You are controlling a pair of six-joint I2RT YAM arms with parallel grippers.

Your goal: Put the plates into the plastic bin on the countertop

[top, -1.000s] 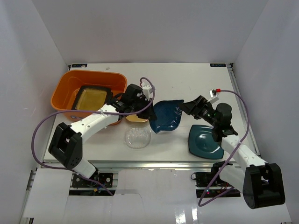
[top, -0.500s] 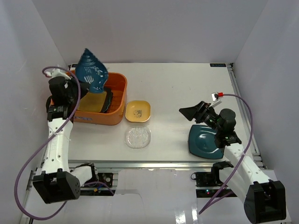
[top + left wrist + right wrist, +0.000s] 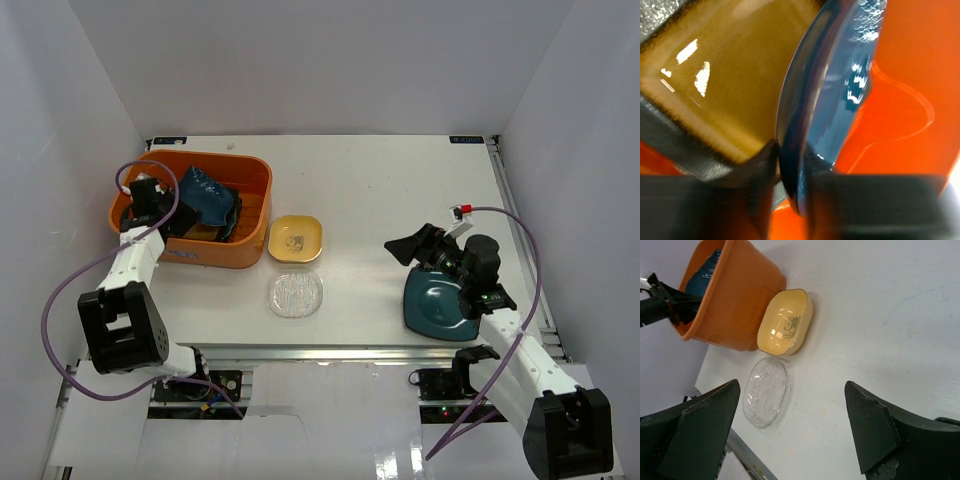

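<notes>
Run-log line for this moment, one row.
left hand: gripping scalloped teal plate, tilted inside bin | right hand: open, by square teal plate | on table: yellow plate, glass plate

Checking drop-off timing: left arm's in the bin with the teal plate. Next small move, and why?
Probably open the left jaws: they pinch the rim of the scalloped teal plate, which sits tilted inside the orange bin over the amber plate.
</notes>
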